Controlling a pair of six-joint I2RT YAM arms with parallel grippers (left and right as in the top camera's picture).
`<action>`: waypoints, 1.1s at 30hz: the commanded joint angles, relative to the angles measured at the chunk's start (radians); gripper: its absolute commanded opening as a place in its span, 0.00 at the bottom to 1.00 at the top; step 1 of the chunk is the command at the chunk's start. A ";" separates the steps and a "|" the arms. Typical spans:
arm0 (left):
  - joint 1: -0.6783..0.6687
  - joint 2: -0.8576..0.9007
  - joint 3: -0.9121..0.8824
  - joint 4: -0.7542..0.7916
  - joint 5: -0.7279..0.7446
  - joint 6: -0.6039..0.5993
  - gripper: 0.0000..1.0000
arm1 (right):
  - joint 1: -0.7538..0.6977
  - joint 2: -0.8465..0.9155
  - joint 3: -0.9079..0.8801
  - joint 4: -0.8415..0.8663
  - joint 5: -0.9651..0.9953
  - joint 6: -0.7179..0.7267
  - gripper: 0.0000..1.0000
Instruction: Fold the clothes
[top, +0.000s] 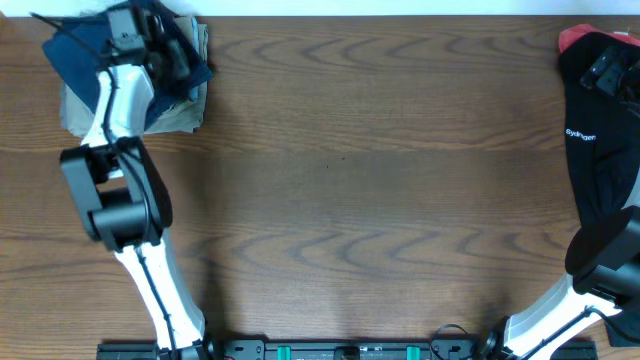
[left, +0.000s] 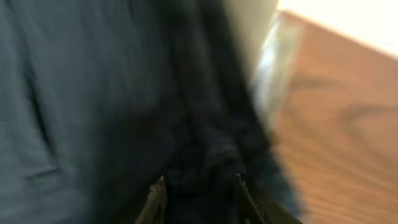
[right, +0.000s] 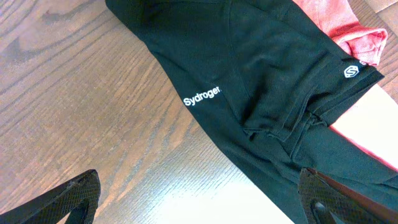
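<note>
Overhead, the navy shorts sit in the far-left corner of the table, bunched on top of the khaki shorts, which show beneath them along the near and right sides. My left arm reaches up the left edge to that pile, its wrist over the navy cloth. The left wrist view is blurred, but navy fabric fills nearly all of it, with bare wood showing only at the right. My left gripper has its jaws partly open, with no cloth pinched between the fingertips. At the right edge lies the black garment with small white lettering, running from the far-right corner towards the near side, and a red cloth peeks out from under it at that corner. In the right wrist view my right gripper is spread wide, one finger at each lower corner of the frame, with nothing held between them. It hangs above the wood and the near edge of the black garment. It touches neither.
</note>
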 joint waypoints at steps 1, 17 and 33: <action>0.016 0.024 -0.001 -0.018 0.002 -0.006 0.38 | -0.017 0.000 -0.004 0.000 0.014 -0.007 0.99; 0.018 -0.308 -0.001 -0.403 0.205 -0.007 0.41 | -0.017 0.000 -0.004 0.000 0.014 -0.007 0.99; -0.038 -0.790 -0.027 -1.056 0.278 0.120 0.55 | -0.017 0.000 -0.004 0.000 0.014 -0.007 0.99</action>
